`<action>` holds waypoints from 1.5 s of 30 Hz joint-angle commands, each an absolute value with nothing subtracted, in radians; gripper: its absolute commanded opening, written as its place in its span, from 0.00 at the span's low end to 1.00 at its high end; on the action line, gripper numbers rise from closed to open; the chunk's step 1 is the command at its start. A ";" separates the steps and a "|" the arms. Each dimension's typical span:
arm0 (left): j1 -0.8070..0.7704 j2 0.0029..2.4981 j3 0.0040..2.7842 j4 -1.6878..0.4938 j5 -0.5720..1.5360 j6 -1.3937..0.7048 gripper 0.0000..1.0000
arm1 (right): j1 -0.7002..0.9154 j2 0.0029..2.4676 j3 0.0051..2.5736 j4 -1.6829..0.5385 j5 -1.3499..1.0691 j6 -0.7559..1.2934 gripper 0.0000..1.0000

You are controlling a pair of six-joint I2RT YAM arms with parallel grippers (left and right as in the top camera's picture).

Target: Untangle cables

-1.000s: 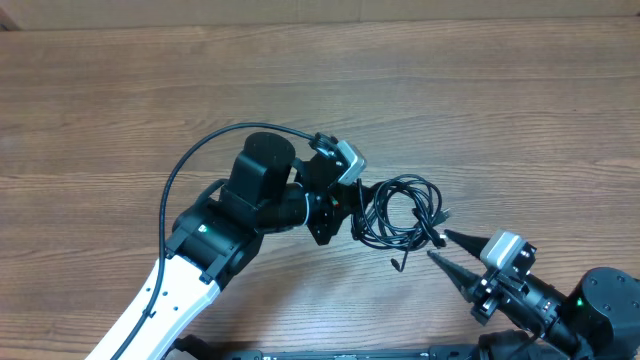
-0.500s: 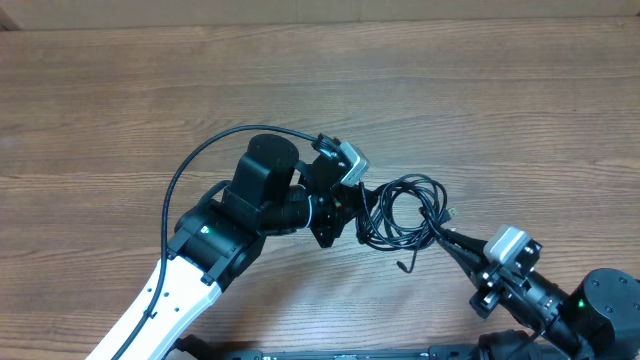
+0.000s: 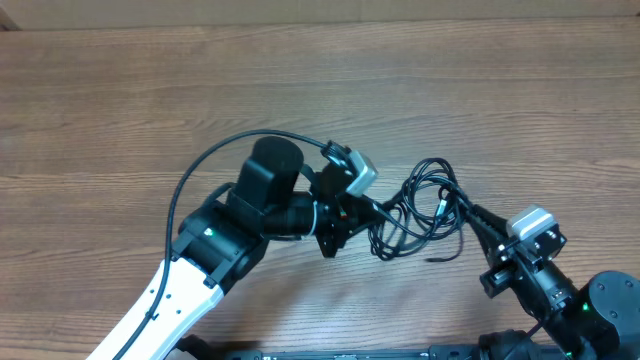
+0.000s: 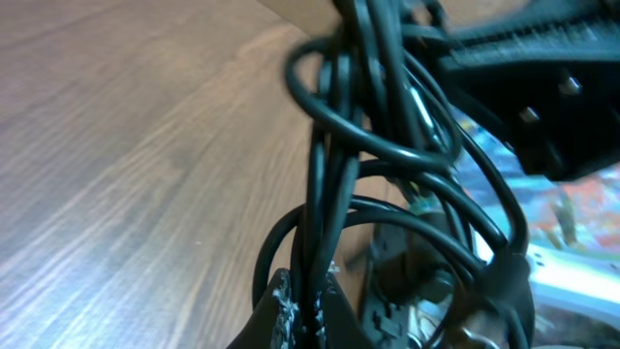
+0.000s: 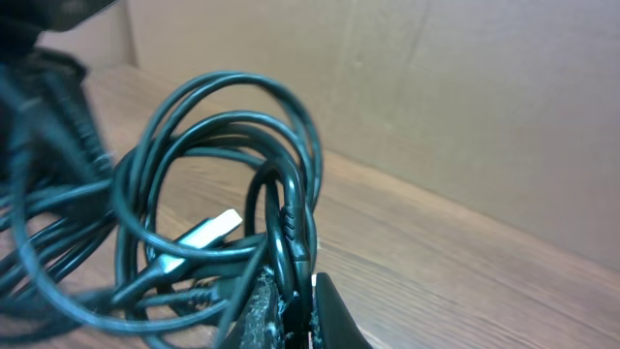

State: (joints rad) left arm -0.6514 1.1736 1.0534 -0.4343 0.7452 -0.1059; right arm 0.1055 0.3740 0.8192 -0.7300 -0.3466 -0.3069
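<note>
Left claw (image 3: pixel 374 207) clamped on cables (image 5: pixel 288 215), right claw (image 3: pixel 464 203) gripping their other side, open wood table (image 3: pixel 480 90) beyond

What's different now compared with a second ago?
The right gripper closed its open jaws on the cables and carried that side of the tangle to the right. The left gripper shifted slightly right with it. Unchanged: the left jaws stay shut on the tangle's other side.
</note>
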 commanded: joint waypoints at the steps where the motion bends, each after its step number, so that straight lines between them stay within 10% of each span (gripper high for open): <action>1: -0.695 1.151 1.058 -0.434 0.812 -0.101 0.04 | 0.102 0.385 0.844 -0.712 -0.226 -0.284 0.06; 6: -0.714 1.151 1.058 -0.418 0.794 -0.101 0.04 | 0.102 0.412 0.844 -0.716 -0.218 -0.283 0.42; 8: -0.714 1.151 1.058 -0.416 0.773 -0.101 0.04 | 0.102 0.415 0.844 -0.721 -0.218 -0.283 1.00; 23: -0.674 1.151 1.058 -0.423 0.533 -0.207 0.04 | 0.101 0.414 0.844 -0.748 -0.207 -0.245 1.00; 45: -0.537 1.151 1.058 -0.350 0.967 -0.181 0.04 | 0.101 0.414 0.844 -0.741 -0.061 -0.075 1.00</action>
State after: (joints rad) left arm -0.5415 1.1736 1.0534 -0.3622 0.8875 -0.1886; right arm 0.1047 0.4133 0.8192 -0.7486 -0.0727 -0.0841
